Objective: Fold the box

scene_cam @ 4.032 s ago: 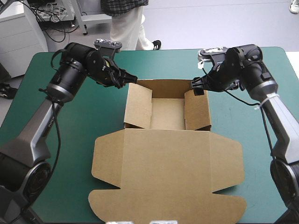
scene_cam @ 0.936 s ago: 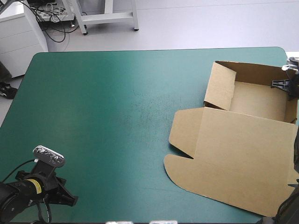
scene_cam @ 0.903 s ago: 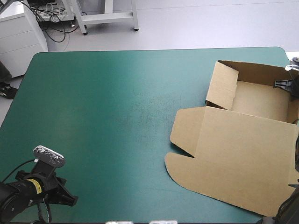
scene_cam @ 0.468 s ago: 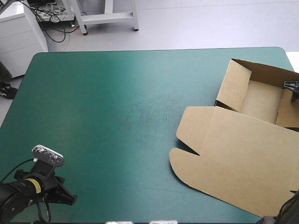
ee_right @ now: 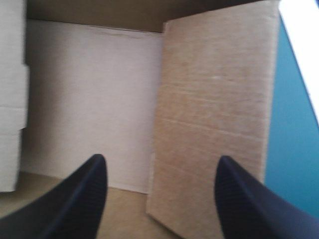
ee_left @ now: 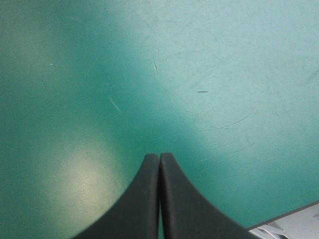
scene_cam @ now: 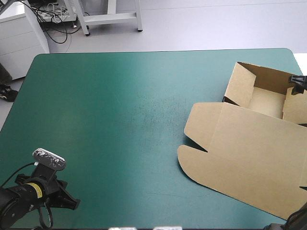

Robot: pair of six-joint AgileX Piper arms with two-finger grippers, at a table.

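Brown board should make the box (scene_cam: 249, 143) light but stiff, so pinch the side flap (ee_right: 214, 109) ahead of your open, empty right pincer (ee_right: 160, 160); your left pincer (ee_left: 159, 157) is closed, empty.

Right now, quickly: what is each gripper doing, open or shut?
Left gripper: shut, empty, over the teal-green cover.
Right gripper: open over the box, gripping nothing.

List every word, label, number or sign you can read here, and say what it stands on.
None can be read.
The box is plain brown board.
The teal-green cover bears only scuffs.
The yellow band on the left arm is too small to read.
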